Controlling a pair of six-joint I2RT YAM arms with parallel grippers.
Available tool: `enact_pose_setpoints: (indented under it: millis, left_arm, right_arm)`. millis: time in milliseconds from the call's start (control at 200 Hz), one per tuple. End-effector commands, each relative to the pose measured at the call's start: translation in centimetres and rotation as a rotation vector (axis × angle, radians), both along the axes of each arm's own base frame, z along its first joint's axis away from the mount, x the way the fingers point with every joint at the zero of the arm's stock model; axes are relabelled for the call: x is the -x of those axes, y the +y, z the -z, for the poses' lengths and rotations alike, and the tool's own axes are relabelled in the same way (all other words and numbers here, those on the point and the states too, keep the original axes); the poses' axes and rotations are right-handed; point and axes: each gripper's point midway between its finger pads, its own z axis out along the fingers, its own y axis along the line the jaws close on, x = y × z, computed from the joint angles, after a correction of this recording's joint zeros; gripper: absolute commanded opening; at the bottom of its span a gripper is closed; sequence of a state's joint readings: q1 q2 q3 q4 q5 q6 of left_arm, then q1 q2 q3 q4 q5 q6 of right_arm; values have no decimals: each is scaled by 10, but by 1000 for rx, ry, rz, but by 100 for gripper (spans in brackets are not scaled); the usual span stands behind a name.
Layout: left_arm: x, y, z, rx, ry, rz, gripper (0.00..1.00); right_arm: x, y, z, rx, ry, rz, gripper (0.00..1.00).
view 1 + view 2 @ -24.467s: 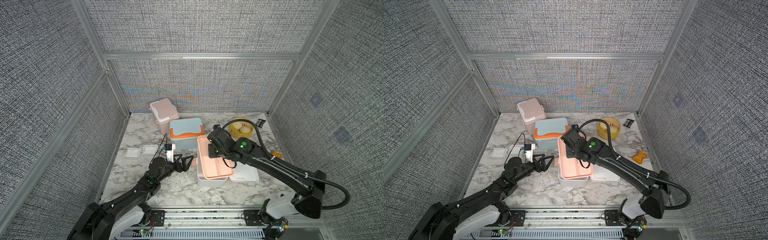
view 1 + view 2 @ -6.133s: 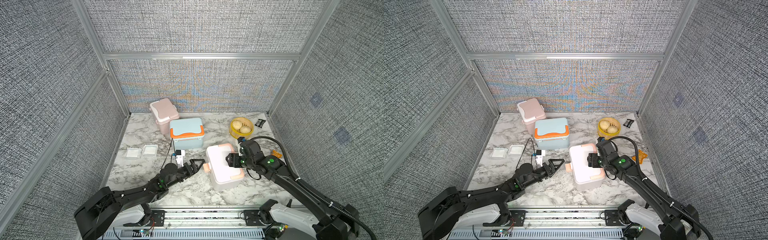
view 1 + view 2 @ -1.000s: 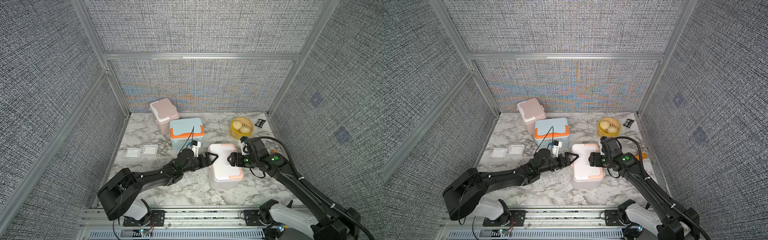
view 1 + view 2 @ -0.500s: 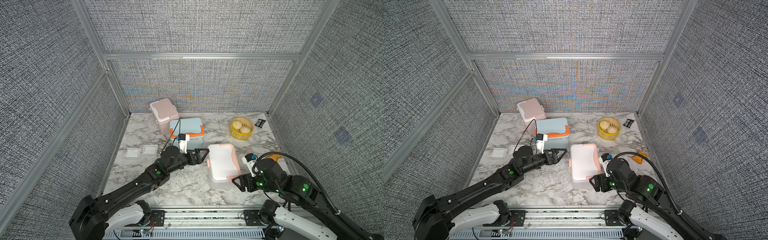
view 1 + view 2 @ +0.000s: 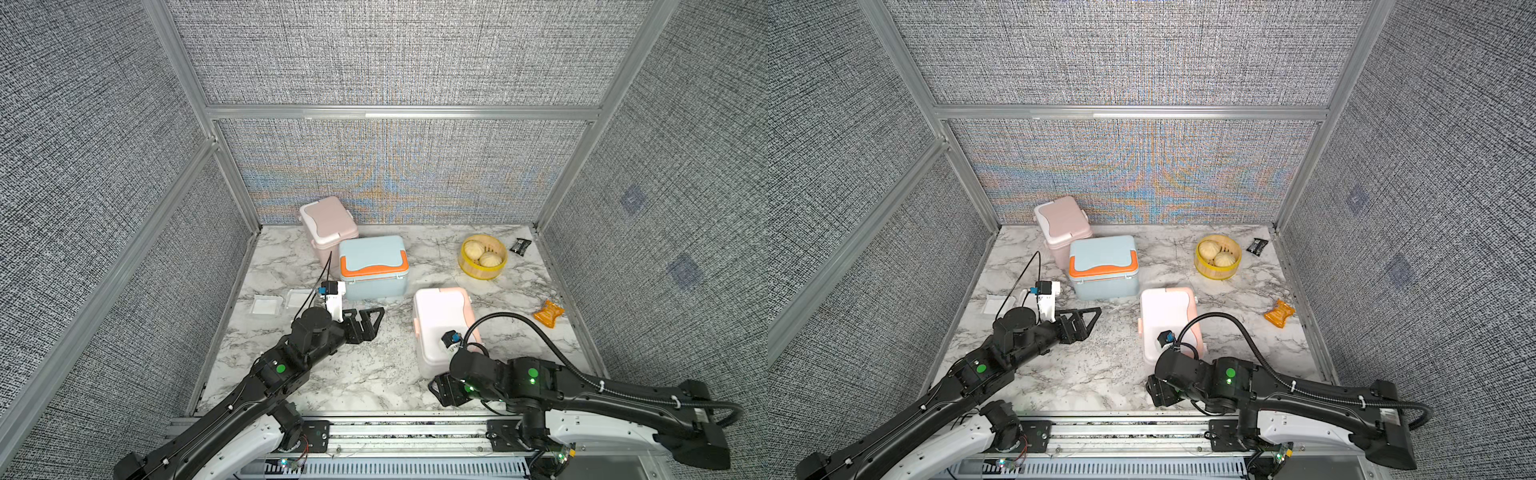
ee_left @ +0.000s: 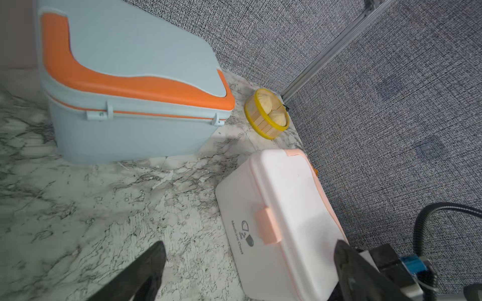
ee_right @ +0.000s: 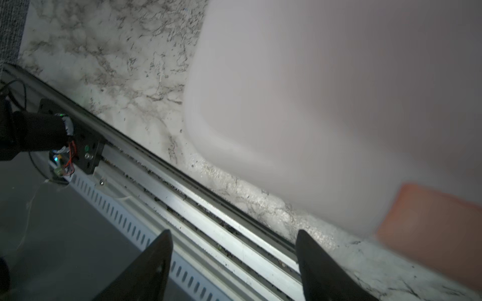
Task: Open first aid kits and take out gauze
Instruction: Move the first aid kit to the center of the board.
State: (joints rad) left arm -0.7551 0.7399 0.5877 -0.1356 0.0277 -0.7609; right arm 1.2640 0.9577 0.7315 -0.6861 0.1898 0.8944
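Observation:
Three first aid kits stand with lids down: a pink one [image 5: 328, 222] at the back, a blue one with orange trim [image 5: 372, 266] before it, and a white one with peach trim [image 5: 442, 328] [image 6: 276, 208] at front right. Two gauze pads [image 5: 264, 306] [image 5: 298, 297] lie flat at the left. My left gripper [image 5: 370, 322] [image 6: 250, 250] hangs open just left of the white kit, holding nothing. My right gripper [image 5: 442, 388] [image 7: 233, 237] is open and empty over the front rail, close to the white kit's near wall [image 7: 313, 91].
A yellow basket with buns [image 5: 483, 256], a small black packet [image 5: 520, 246] and an orange wrapper [image 5: 548, 314] lie on the right side. The aluminium front rail [image 5: 395, 428] runs below my right gripper. Grey walls close in three sides.
My right arm has drawn back from the white kit's lid down to the front edge. My left gripper has pulled away leftward from the white kit. The kit stays closed.

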Motion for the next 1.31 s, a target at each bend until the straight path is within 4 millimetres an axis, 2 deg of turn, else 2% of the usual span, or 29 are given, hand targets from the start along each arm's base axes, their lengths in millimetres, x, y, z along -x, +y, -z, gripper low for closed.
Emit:
enact_pose_setpoints:
  millis: [0, 215, 485, 535, 560, 901, 1106, 1211, 1301]
  left_arm:
    - [-1, 3, 0, 0, -1, -11, 100]
    - [0, 12, 5, 4, 0, -46, 99]
    - [-6, 16, 6, -13, -1, -72, 99]
    - [-7, 18, 6, -20, -2, -82, 99]
    - [-8, 18, 5, -23, -4, -84, 99]
    - [-18, 25, -1, -73, -18, -125, 99]
    - [-35, 30, -9, -126, -35, -165, 99]
    - [-49, 34, -14, -168, -35, -192, 99]
    - [-64, 39, -21, -192, -41, -222, 99]
  right_arm:
    - [-36, 9, -7, -56, -78, 188, 77]
    - [-78, 6, 7, 42, -40, 360, 77]
    - [-143, 23, -4, -36, -50, 448, 77]
    - [-155, 20, -2, -24, -45, 478, 76]
    - [-165, 25, -12, -30, -68, 461, 77]
    - [-249, 2, 5, -6, -1, 504, 76]
    - [-280, -17, 10, 8, 34, 549, 77]
    - [-284, -29, 9, 4, 45, 567, 77]
    - [-280, -36, 0, -1, 32, 559, 77]
